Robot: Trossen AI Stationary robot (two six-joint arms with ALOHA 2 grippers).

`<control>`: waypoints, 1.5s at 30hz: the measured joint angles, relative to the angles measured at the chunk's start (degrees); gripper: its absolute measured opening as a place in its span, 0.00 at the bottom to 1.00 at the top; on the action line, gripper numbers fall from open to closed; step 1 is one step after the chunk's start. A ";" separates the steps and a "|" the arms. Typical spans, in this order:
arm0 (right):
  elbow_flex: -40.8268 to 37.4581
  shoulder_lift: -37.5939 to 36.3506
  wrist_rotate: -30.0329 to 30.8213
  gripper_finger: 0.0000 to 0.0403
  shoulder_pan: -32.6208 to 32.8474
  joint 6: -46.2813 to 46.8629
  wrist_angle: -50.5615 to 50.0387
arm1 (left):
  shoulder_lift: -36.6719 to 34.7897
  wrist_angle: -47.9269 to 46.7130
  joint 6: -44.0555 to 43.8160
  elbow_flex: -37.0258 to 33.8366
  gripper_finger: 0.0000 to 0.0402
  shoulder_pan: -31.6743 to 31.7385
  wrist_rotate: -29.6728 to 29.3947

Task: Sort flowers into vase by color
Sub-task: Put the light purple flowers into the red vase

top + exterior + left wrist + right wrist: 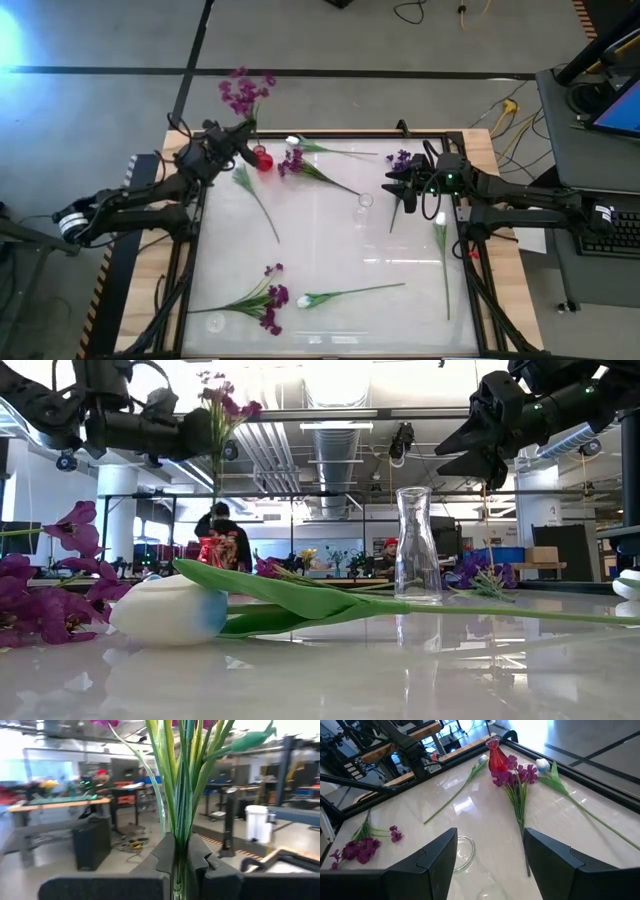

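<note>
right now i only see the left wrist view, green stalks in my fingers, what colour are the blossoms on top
Observer: Purple. The left gripper is shut on the purple flowers, held upright at the table's far-left corner.
Operator: where's the red vase from there
Observer: The red vase stands on the table just beside that gripper, toward the right arm's side.
Operator: right arm in the way
Observer: No. The right gripper hangs open and empty near the clear vase.
</note>
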 joint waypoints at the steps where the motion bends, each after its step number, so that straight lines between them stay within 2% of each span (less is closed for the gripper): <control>1: -0.02 0.00 0.00 0.54 0.00 0.00 0.00 | 0.38 -0.02 -0.05 0.00 0.00 0.16 -0.93; 15: -0.02 0.00 -0.02 0.54 0.00 0.11 -0.02 | 6.15 -0.43 -5.61 -0.02 0.00 0.80 -2.34; 33: -0.04 -0.02 -0.07 0.54 0.00 0.13 -0.44 | 7.30 -0.67 -10.17 -2.96 0.00 0.80 -2.38; 40: -0.04 -0.02 -0.07 0.54 0.00 0.13 -0.42 | 7.28 -0.66 -11.62 -4.42 0.12 0.75 -2.19; 45: -0.04 -0.02 -0.08 0.54 0.00 0.13 -0.42 | 7.26 -1.00 -11.62 -4.63 0.22 0.73 0.67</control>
